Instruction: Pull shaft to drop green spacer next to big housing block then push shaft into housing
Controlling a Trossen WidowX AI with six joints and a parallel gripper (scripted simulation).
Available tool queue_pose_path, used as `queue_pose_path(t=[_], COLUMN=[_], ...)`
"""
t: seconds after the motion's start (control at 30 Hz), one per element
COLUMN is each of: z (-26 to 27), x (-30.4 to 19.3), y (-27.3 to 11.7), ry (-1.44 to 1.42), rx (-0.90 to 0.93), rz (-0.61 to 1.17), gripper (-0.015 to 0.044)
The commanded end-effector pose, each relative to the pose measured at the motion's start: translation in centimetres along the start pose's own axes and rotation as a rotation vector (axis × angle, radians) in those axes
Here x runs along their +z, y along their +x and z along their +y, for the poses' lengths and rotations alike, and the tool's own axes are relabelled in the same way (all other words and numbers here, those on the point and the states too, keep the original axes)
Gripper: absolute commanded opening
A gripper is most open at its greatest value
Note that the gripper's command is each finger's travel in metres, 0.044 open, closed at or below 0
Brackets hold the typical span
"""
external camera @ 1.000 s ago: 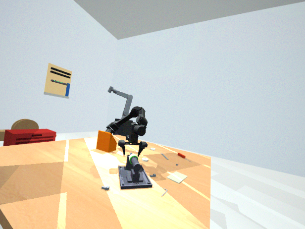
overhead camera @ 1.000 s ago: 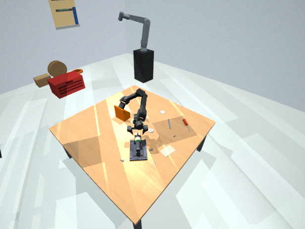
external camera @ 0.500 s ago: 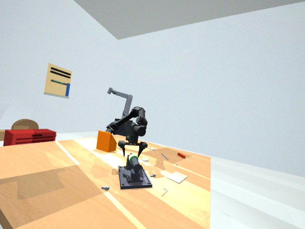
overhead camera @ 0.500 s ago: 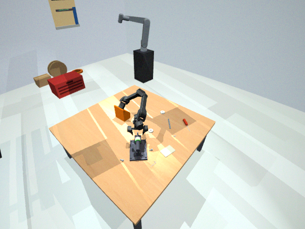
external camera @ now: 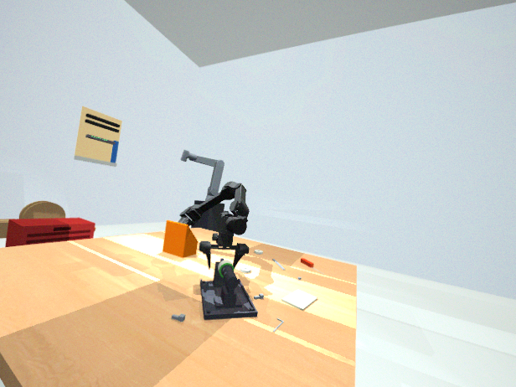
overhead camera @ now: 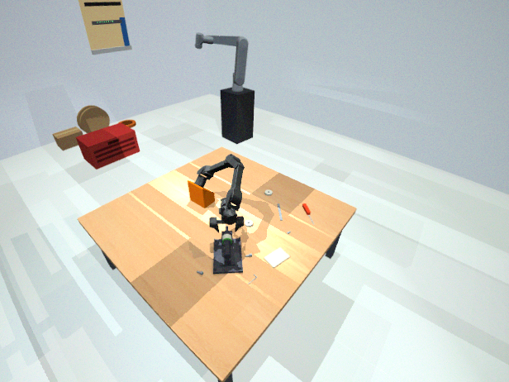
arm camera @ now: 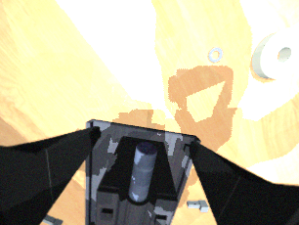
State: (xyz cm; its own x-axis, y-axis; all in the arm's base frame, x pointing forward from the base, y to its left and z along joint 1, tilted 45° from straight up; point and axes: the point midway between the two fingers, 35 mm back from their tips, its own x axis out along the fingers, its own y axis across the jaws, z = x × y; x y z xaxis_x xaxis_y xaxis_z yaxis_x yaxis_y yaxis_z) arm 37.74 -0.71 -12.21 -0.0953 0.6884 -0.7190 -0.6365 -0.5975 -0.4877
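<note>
The dark fixture's base plate (overhead camera: 219, 269) (external camera: 209, 312) lies on the table with an upright dark block (external camera: 218, 277) (arm camera: 168, 182) on it. A bluish-grey shaft end (arm camera: 140, 173) sticks out over the block in the wrist view. The green spacer (overhead camera: 224, 241) (external camera: 220, 274) is on the shaft line beside a whitish section (overhead camera: 226, 236), with a thicker dark cylinder (external camera: 229, 280) in front. My gripper (overhead camera: 227, 230) (external camera: 222, 267) (arm camera: 146, 138) is wide open and empty, pointing down, its fingertips to either side of the shaft line. The spacers are hidden in the wrist view.
An orange block (overhead camera: 200, 196) (external camera: 178, 240) stands behind left. A pale ring (overhead camera: 246, 223) (arm camera: 266, 58) and small washer (arm camera: 210, 55) lie behind right. A white plate (overhead camera: 277, 257) (external camera: 299, 300), bolts (overhead camera: 200, 273) (external camera: 259, 296) and a red-handled screwdriver (overhead camera: 306, 208) lie around the fixture.
</note>
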Motion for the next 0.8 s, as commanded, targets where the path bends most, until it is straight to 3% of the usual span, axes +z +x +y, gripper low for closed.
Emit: queue_pose_path(t=[0.0,0.53,0.77], z=[0.0,0.01,0.01], x=[0.05,0.01,0.07], y=[0.14,0.02,0.02], ry=[0.005,0.0,0.003], rx=[-0.004,0.0,-0.002], rz=[-0.003,0.0,-0.001], gripper=[0.044,0.002,0.0])
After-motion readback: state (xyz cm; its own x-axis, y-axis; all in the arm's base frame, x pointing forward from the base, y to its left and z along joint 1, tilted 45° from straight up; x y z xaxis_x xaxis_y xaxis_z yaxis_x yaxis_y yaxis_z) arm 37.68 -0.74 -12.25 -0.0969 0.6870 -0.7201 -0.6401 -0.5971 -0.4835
